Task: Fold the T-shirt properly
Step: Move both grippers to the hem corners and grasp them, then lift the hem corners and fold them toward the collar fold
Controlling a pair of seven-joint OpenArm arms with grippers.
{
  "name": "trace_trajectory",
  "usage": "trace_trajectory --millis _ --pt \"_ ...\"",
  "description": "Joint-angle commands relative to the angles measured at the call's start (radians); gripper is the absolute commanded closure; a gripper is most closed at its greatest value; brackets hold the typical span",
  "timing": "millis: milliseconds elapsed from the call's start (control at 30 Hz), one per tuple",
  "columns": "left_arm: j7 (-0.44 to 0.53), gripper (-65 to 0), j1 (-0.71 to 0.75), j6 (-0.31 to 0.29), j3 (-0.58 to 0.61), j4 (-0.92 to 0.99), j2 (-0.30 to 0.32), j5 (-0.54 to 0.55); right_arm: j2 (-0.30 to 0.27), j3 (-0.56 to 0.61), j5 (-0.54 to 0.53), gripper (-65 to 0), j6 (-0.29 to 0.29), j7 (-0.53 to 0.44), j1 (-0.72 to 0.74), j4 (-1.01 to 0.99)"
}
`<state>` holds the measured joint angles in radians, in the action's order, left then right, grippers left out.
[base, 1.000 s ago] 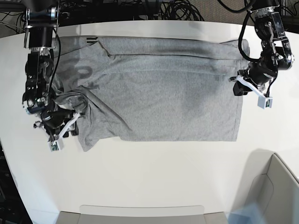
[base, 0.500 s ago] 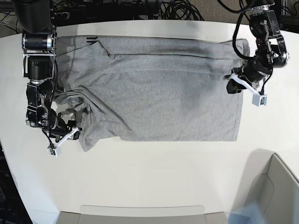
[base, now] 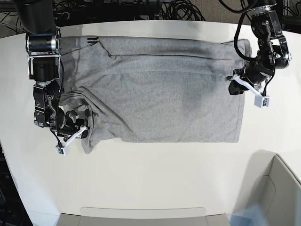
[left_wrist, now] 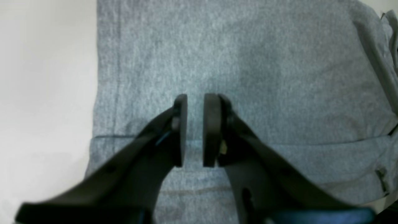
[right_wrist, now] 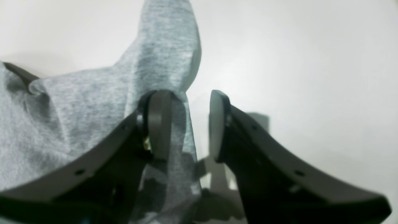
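Observation:
The heather-grey T-shirt (base: 160,89) lies spread across the white table (base: 155,174), plain side up, with its sleeve end bunched at the view's left. My left gripper (base: 233,87) hovers over the shirt's right edge. In the left wrist view (left_wrist: 195,130) its jaws stand a narrow gap apart, with nothing between them, above the flat fabric (left_wrist: 248,62). My right gripper (base: 81,130) is at the bunched sleeve. In the right wrist view (right_wrist: 189,124) it is open, and a raised fold of the shirt (right_wrist: 77,109) drapes against one finger (right_wrist: 158,124).
A grey bin (base: 277,197) stands at the front right corner. A flat grey tray (base: 141,216) lies along the front edge. Cables (base: 155,9) run behind the table's far edge. Bare table shows beside the shirt's hem (left_wrist: 40,93).
My right gripper has moved down, into the bunched sleeve. My left gripper shifted slightly up and left onto the shirt's edge, then held still.

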<state>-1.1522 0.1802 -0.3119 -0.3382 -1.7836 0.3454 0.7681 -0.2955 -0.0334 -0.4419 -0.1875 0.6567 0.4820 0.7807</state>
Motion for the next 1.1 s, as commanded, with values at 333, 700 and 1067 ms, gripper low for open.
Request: trace_trajectory --millis 333,700,1067 --pt "0.022 -9.1 -0.040 -0.003 -0.009 -0.015 0.014 0.011 0.020 0.048 -0.001 -21.1 -0.007 0.008 0.025 0.010" --pt "0.033 -16.2 -0.357 0.003 -0.003 0.241 0.017 -0.092 0.012 0.073 -0.001 -21.1 -0.007 0.015 0.017 0.010" --pt "0.404 -16.2 -0.805 0.023 0.235 1.080 0.060 -0.296 0.014 0.073 -0.001 -21.1 -0.007 0.015 -0.003 0.010"
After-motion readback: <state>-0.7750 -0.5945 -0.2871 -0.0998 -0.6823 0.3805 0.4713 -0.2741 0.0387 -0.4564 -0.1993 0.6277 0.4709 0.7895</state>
